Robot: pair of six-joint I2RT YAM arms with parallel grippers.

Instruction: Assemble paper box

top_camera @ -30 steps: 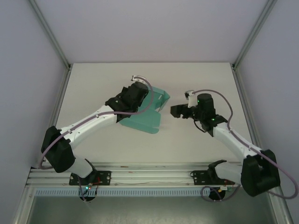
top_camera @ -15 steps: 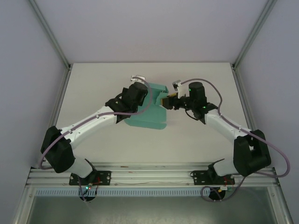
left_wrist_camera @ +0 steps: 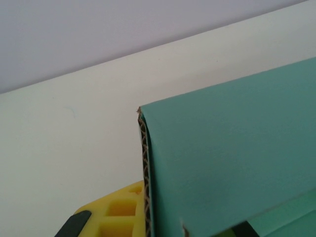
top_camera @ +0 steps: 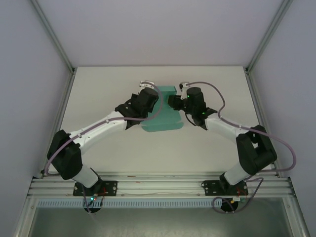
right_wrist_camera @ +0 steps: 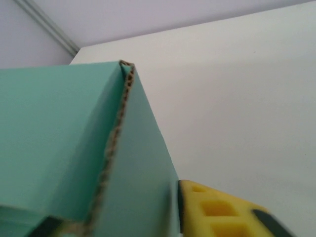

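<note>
Rail: closest to me, the metal rail (top_camera: 158,187) carries both arm bases.
Left arm: I see the left arm (top_camera: 98,131) reach up and inward toward the middle of the tabletop (top_camera: 98,89).
Right arm: the right arm (top_camera: 232,131) bends in from the other side, so the two wrists face each other.
Left fingers: the left fingers (left_wrist_camera: 116,217) pinch a panel of the paper box (top_camera: 163,121). The yellow pad lies against the card's corrugated edge, and a dark tip shows on the panel's other side.
Right fingers: the right fingers (right_wrist_camera: 217,212) sit at the box's right side, with a yellow pad just beside a folded panel. They are closing on the panel.
Paper box: teal card, mid-tabletop, between the two wrists, with panels folded up.
Back wall: plain pale back wall (top_camera: 158,29) behind the tabletop.
</note>
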